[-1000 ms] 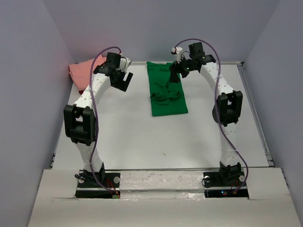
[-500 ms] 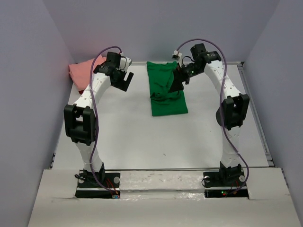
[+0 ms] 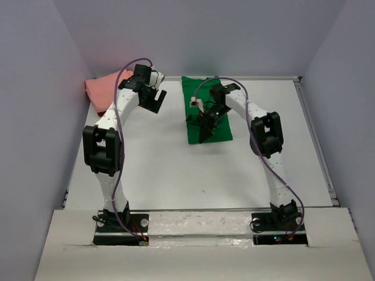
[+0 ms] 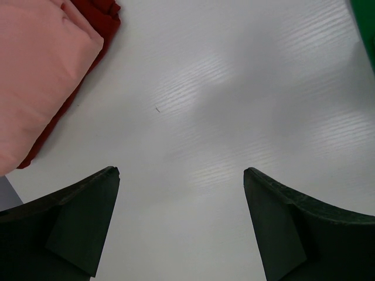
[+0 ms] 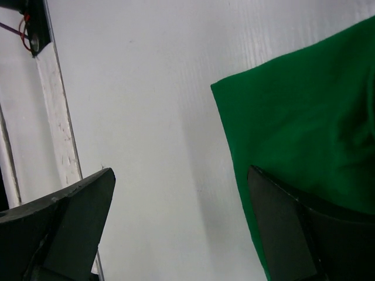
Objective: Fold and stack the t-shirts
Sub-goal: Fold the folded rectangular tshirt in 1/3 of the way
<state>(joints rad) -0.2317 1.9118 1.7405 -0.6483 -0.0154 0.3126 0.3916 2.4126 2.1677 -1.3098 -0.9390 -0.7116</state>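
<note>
Top external, green t-shirt (image 3: 193, 93) lengthwise near-to-far, partly hidden by right gripper (image 3: 205, 132), fingers spread, left gripper (image 3: 153, 100) likewise, dark red t-shirt (image 4: 99, 17) mostly hidden under pink t-shirt (image 3: 102, 88).

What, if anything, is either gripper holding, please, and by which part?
Nothing is held: the left gripper and the right gripper are both open and empty.

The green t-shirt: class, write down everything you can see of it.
The green t-shirt is plain, bright green soft cloth, folded into a long rectangle lying flat on the white table toward its far middle, with rumpled creases near its centre. The open right gripper hangs over its near edge; whether it touches the cloth cannot be told.
</note>
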